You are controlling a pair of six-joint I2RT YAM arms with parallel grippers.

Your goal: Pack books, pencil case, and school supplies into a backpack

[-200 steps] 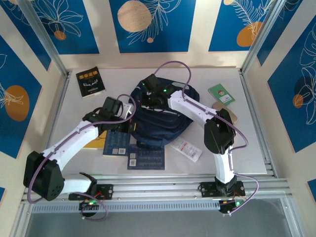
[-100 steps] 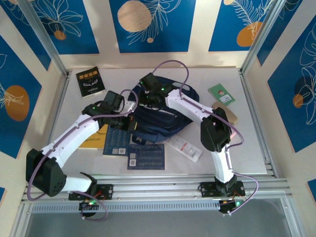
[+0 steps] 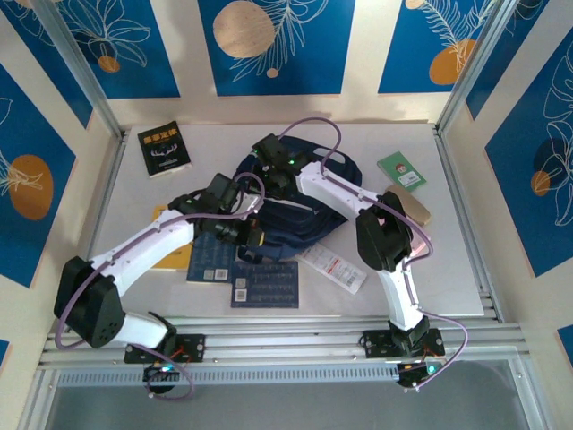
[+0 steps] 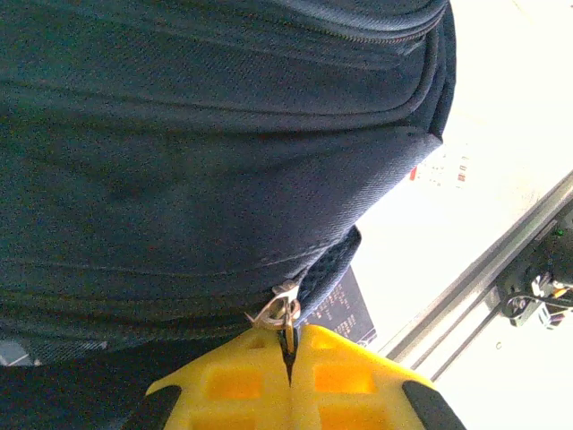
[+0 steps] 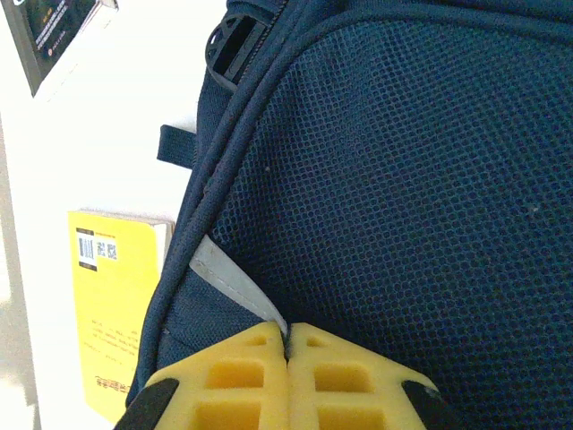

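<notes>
**A:** At the backpack's (image 3: 309, 219) 8 o'clock edge, what has the left pincer (image 4: 289, 345) got?

**B:** Its yellow fingers are pressed together on the metal zip pull (image 4: 279, 311). Navy cloth rises from there to the top of that wrist view.

**A:** And the right pincer (image 5: 288, 339)?

**B:** Together as well. It nips the backpack where a pale stripe (image 5: 235, 282) runs down beside the mesh (image 5: 421, 179). From overhead it reaches in at the backpack's 11 o'clock side.

**A:** Where does the backpack lie?

**B:** Mid-surface (image 3: 443, 260), rumpled, between the two arms.

**A:** What lies around it?

**B:** Two blue books (image 3: 266, 285) lie side by side at its 7 o'clock, touching its near edge. The yellow book (image 3: 170, 257) is at 8 o'clock, just left of them and partly under the left arm. The packet (image 3: 336, 269), white with red print, is at 5 o'clock, just beside the cloth.

**A:** And farther out?

**B:** The green booklet (image 3: 402, 170) is at 2 o'clock, apart from the backpack. The black book (image 3: 164, 150) is at 10 o'clock, well apart, near the far-left corner. A tan thing (image 3: 419, 211) at 3 o'clock is half hidden by the right arm, and I cannot tell what it is.
</notes>
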